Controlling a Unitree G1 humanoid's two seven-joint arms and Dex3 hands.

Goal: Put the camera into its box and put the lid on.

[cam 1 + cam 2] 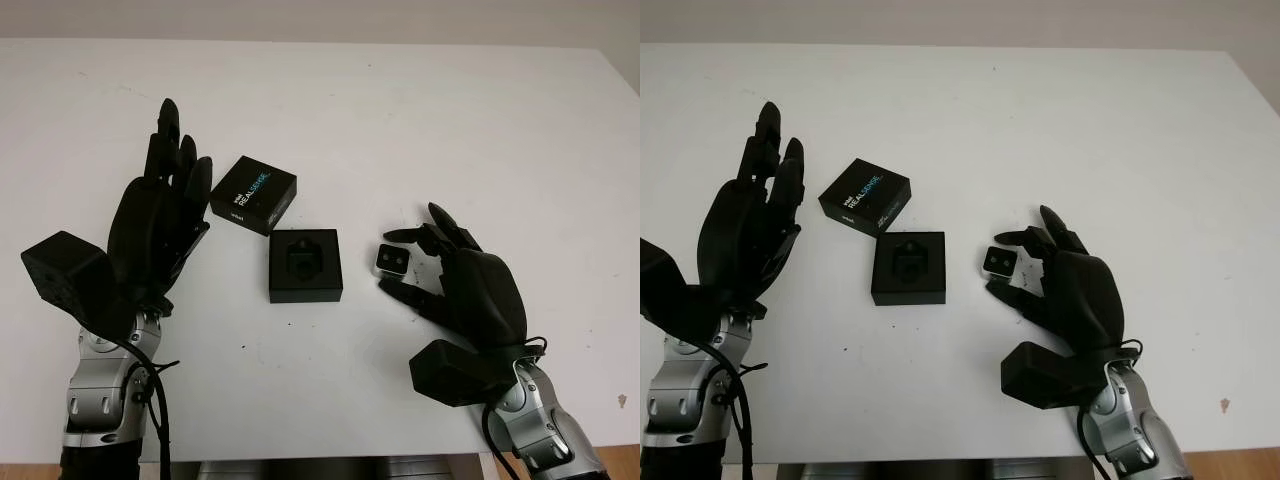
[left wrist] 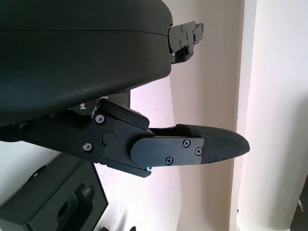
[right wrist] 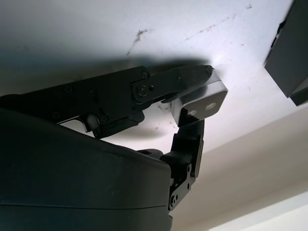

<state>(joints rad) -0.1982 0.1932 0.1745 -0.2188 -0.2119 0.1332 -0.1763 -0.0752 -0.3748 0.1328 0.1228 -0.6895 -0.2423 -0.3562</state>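
A small silver camera (image 1: 999,262) is pinched between the fingers of my right hand (image 1: 392,262), just right of the box. In the right wrist view its two lenses face outward on the camera (image 3: 204,103), close to the table surface. The black box base (image 1: 305,293) sits open at the table's centre with a moulded recess inside. Its black lid (image 1: 253,194), printed with REALSENSE, lies beside the base's far left corner. My left hand (image 1: 165,215) is open, left of the lid and apart from it. The box base (image 2: 53,202) shows in the left wrist view too.
Everything sits on a white table (image 1: 450,120). Its right edge runs down the far right of the picture and its front edge lies near my forearms.
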